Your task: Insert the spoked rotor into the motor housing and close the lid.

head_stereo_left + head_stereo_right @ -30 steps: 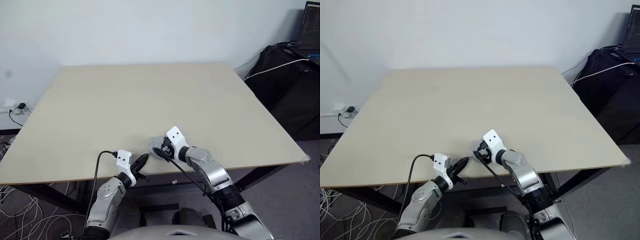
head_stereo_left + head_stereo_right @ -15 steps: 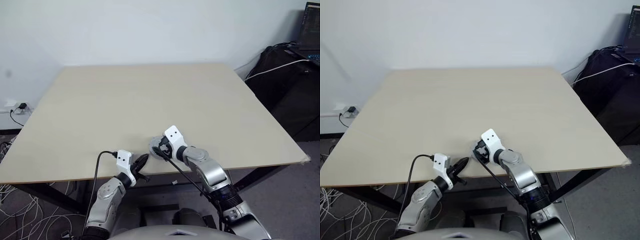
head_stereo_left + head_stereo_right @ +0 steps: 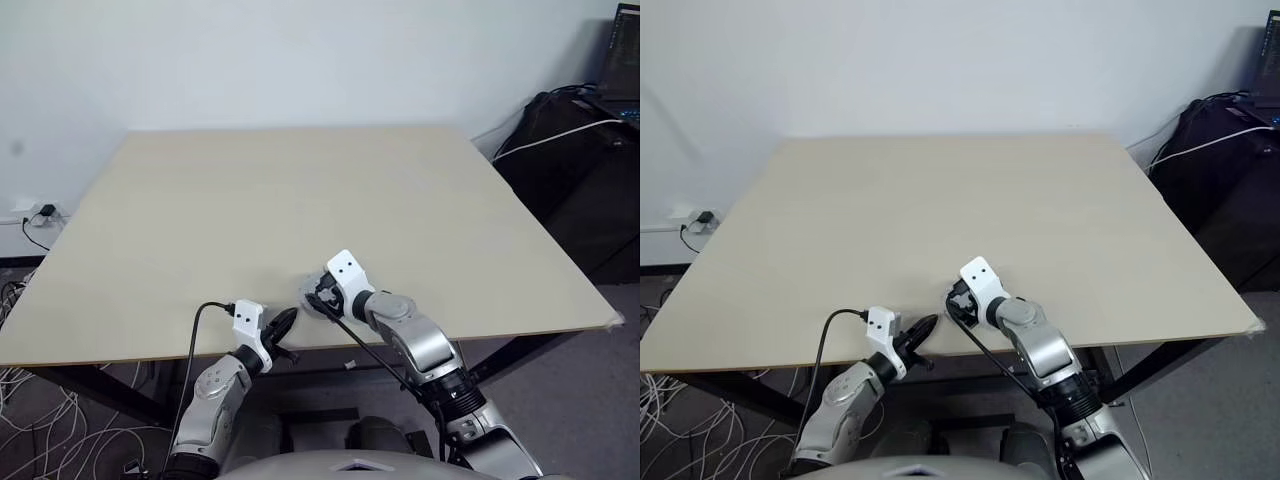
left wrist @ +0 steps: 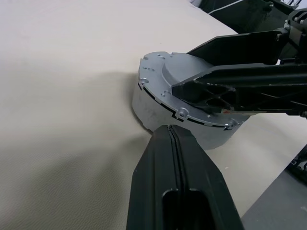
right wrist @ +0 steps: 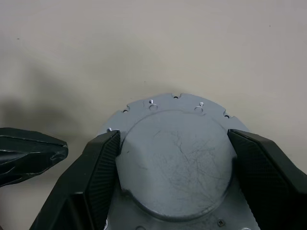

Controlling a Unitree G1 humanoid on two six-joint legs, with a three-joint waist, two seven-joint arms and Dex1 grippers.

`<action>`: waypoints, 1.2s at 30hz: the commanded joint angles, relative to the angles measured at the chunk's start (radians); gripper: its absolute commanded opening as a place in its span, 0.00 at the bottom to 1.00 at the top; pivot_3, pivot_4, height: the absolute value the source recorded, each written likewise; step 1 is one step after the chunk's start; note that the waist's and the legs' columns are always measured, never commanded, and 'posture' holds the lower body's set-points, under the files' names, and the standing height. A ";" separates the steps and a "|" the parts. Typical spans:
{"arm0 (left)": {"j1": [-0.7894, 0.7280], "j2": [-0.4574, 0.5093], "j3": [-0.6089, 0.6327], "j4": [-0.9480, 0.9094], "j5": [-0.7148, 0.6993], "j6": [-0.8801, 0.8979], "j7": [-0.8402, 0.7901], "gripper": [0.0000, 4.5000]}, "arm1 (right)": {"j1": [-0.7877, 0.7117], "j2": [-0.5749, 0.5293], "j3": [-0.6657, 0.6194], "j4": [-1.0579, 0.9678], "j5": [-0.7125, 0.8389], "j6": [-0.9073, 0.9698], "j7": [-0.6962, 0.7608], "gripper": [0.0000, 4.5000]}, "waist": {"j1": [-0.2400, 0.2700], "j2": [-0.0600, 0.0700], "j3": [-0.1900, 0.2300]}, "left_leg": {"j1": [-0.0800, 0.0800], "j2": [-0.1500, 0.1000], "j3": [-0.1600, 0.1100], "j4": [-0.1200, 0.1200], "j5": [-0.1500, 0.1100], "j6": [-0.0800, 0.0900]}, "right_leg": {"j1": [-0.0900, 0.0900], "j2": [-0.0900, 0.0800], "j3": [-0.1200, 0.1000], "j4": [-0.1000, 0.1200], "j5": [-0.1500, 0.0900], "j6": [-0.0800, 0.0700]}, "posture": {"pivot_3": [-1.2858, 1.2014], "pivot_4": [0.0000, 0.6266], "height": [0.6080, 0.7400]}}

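The lid (image 5: 175,163), a silver-grey round cap with a raised centre, sits on the motor housing near the table's front edge and is also seen in the left wrist view (image 4: 156,103). My right gripper (image 5: 173,136) reaches down over it. Its two black fingers (image 5: 103,163) press against opposite sides of the raised centre. My left gripper (image 4: 171,130) is shut with nothing in it, and its tip lies just short of the motor housing's side wall. From the head I see it (image 3: 288,317) at the table's front edge, left of the right gripper (image 3: 320,298). The spoked rotor is hidden.
The pale wooden table (image 3: 300,200) stretches wide behind the lid. Dark bags and a laptop (image 3: 600,130) stand beyond its right edge. Cables and a wall socket (image 3: 30,215) lie off its left side.
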 commanded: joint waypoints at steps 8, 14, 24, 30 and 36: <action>-0.008 0.001 -0.001 -0.037 -0.004 -0.007 -0.001 0.00 | 0.005 -0.019 -0.051 0.044 -0.018 0.069 -0.074 0.73 | 0.005 0.001 0.000 | 0.000 0.000 0.000 0.000 0.000 0.000 | 0.000 0.000 0.000 0.000 0.000 0.000 | 0.52 0.00 1.00; -0.009 0.003 -0.002 -0.037 -0.004 -0.006 -0.002 0.00 | 0.016 -0.061 0.005 0.045 -0.046 0.021 -0.059 0.73 | 0.012 0.001 0.000 | 0.000 0.000 0.000 0.000 0.000 0.000 | 0.001 -0.001 -0.001 0.000 -0.003 0.005 | 0.52 0.00 1.00; -0.016 0.002 -0.003 -0.032 -0.002 -0.006 -0.001 0.00 | 0.019 -0.102 0.019 0.053 -0.006 0.014 0.027 0.73 | 0.024 0.001 0.000 | 0.000 0.000 0.000 0.000 0.000 0.000 | 0.001 -0.001 -0.001 -0.001 -0.003 0.005 | 0.52 0.00 1.00; -0.015 0.002 -0.004 -0.031 -0.001 -0.008 -0.002 0.00 | 0.021 -0.119 0.004 0.057 0.007 0.018 0.050 0.73 | 0.028 0.001 0.000 | -0.001 0.000 0.000 -0.001 -0.001 0.001 | 0.001 -0.002 -0.001 -0.003 -0.003 0.004 | 0.52 0.00 1.00; -0.024 0.028 -0.036 -0.022 0.035 -0.011 -0.022 0.00 | 0.023 -0.117 0.000 0.053 0.003 0.024 0.041 0.73 | 0.031 0.001 0.000 | -0.001 -0.001 0.000 -0.003 -0.001 0.001 | 0.001 -0.002 -0.002 -0.005 -0.001 0.002 | 0.52 0.00 1.00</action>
